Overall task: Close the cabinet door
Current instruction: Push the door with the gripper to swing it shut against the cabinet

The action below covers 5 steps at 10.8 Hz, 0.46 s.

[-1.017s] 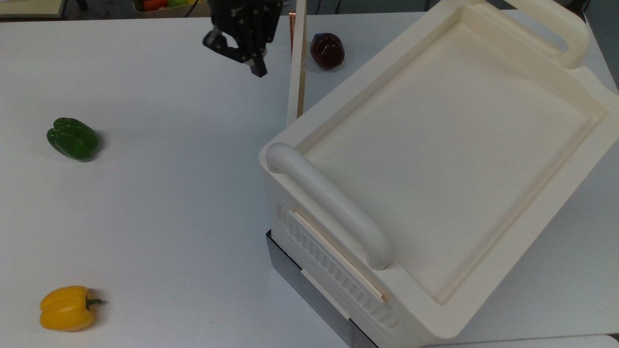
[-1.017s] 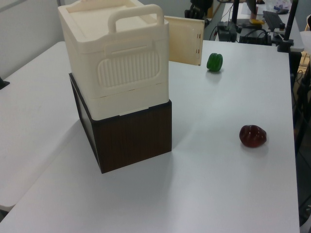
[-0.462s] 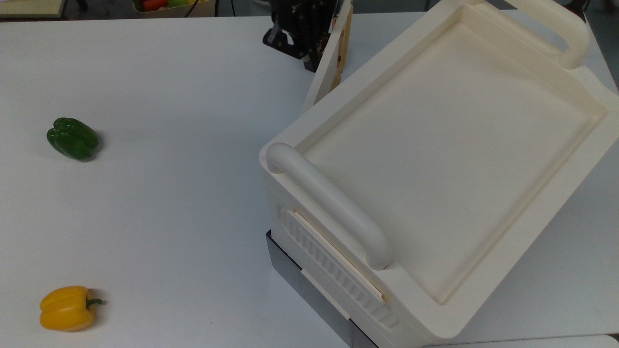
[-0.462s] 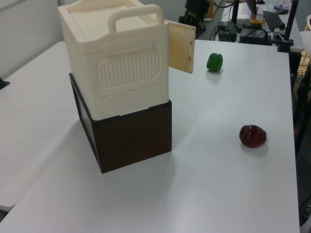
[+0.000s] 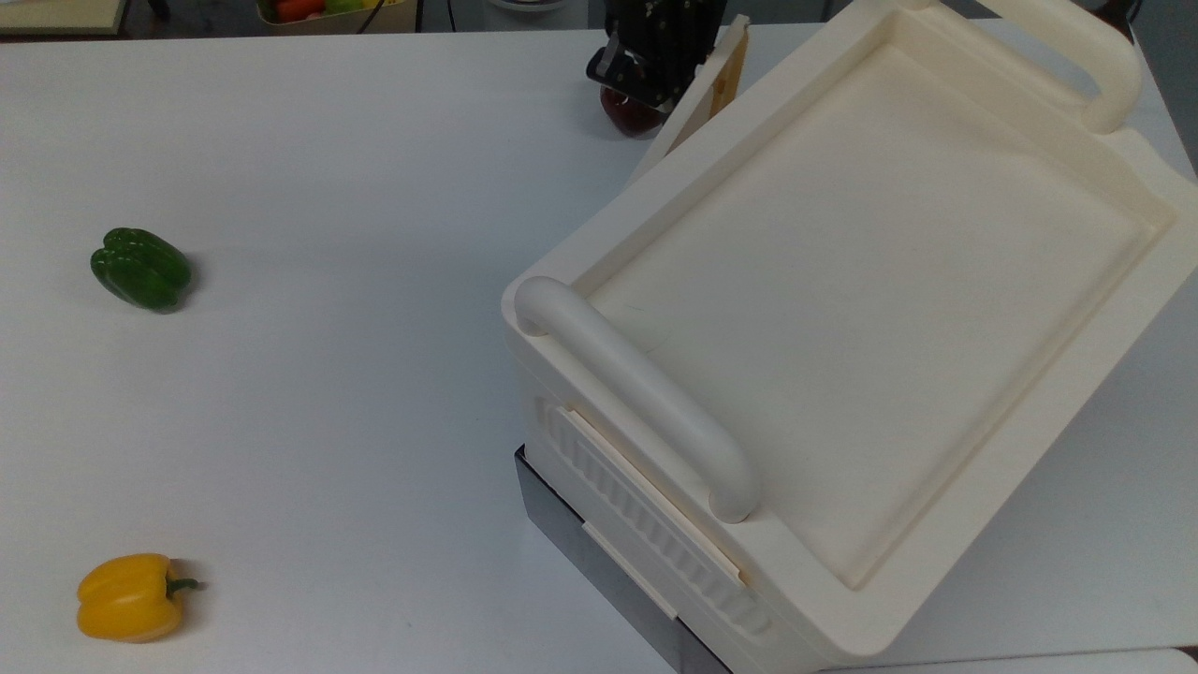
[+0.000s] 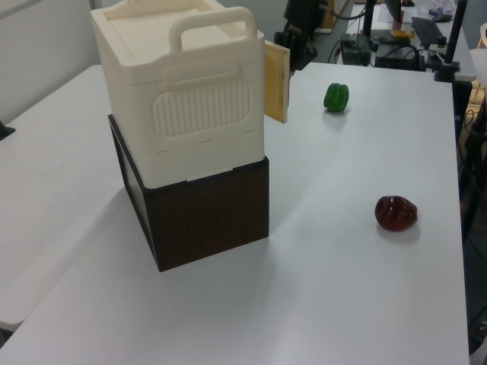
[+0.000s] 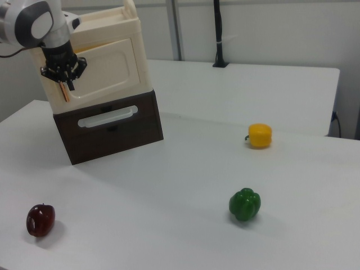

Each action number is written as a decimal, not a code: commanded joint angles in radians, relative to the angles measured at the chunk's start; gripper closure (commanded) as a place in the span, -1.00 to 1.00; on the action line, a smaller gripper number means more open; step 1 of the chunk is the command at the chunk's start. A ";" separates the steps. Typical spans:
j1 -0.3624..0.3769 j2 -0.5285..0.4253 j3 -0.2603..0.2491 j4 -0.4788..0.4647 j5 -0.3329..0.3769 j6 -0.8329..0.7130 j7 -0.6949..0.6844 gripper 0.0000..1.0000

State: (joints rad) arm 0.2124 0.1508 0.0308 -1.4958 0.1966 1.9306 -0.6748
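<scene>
With the black end effector (image 5: 655,65), finger spacing indeterminable, pressed on its outer face, the thin cream-white plastic cabinet door (image 5: 697,98) had swung from wide open to slightly ajar at the cream cabinet's (image 5: 870,309) 11 o'clock corner in the top view, nearly closed.

a green pepper (image 5: 141,268) sits on the white table (image 5: 356,281), near the top view's left edge. a yellow pepper (image 5: 131,596) lies well apart from it, low in the top view's left corner, with its stem pointing to the top view's right. a dark red apple (image 6: 396,213) rests alone on the table in the left view, away from the dark brown box (image 6: 205,217).
</scene>
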 commanded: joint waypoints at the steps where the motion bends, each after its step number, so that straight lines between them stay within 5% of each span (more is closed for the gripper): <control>1: 0.027 0.021 0.021 0.006 -0.025 0.082 0.090 0.96; 5: 0.048 0.050 0.023 0.009 -0.028 0.188 0.153 0.96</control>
State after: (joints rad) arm 0.2457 0.1787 0.0541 -1.4961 0.1876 2.0566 -0.5757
